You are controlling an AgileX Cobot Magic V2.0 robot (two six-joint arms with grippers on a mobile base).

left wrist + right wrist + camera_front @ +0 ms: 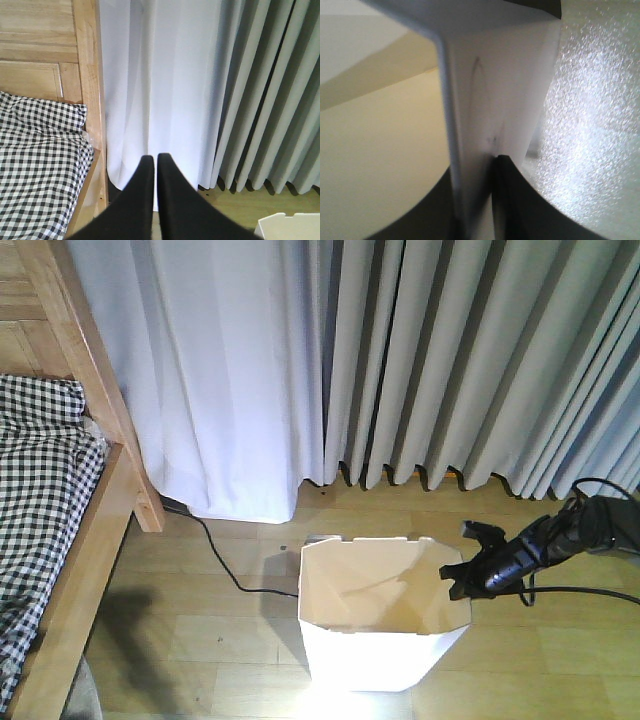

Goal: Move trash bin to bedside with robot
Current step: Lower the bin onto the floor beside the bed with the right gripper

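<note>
**A:** Where do we stand with the trash bin (385,615)?

**B:** We have hold of it. Our right tool (466,560) is clenched on the bin's right-hand rim. In the right wrist view the white wall runs down between the two dark fingers (515,200), one inside the bin and one outside.

**A:** And our left tool (152,167)?

**B:** Clenched on nothing, tips pressed together, pointing at the curtains (165,75) in the centre of its view.

**A:** So the grasp is made. Is the bin at the bedside?

**B:** Not yet, we judge. The bin is in the lower centre of the front view, on the wooden floor (200,640) as far as we can tell. The bed frame (95,530) with its checked bedding (40,460) runs down the left edge. A stretch of floor crossed by a black cable (215,560) lies between them.

**A:** What's left for us?

**B:** Bringing the bin leftward up to the frame, then letting go.
</note>
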